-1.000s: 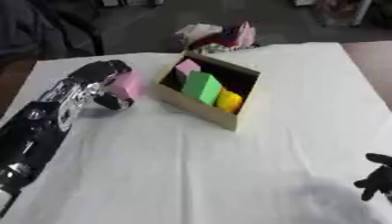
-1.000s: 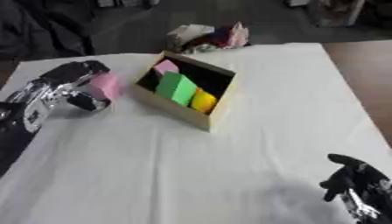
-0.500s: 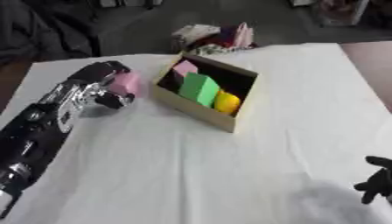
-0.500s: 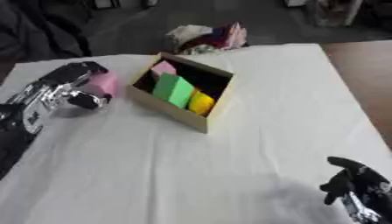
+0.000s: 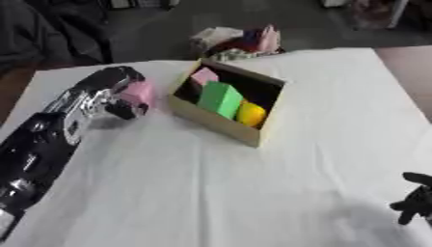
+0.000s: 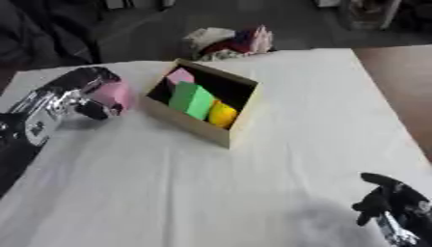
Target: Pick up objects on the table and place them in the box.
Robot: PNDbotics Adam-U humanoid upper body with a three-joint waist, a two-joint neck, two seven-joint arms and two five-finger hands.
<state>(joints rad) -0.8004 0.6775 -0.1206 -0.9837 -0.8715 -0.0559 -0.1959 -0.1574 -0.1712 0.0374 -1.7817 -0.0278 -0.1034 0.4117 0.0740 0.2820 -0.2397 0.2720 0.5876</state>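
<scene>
White cloth [image 5: 253, 193] covers the table. Tan box [image 5: 215, 123] with dark interior holds a pale pink block [image 5: 203, 75], a green block [image 5: 221, 99] and a yellow object [image 5: 250, 114]. Black-and-silver left hand [image 5: 114, 94] bears a pink object [image 5: 138, 93]. Black right hand [image 6: 392, 207]. Beyond the table: mixed cream, red, pink heap [image 5: 236, 38].

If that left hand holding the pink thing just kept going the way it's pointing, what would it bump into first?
Most likely the box. The left hand, curled round the pink block, points toward the box's near left wall, with only bare white cloth between them. Its height above the table is hard to judge, so it might instead pass over the rim.
</scene>
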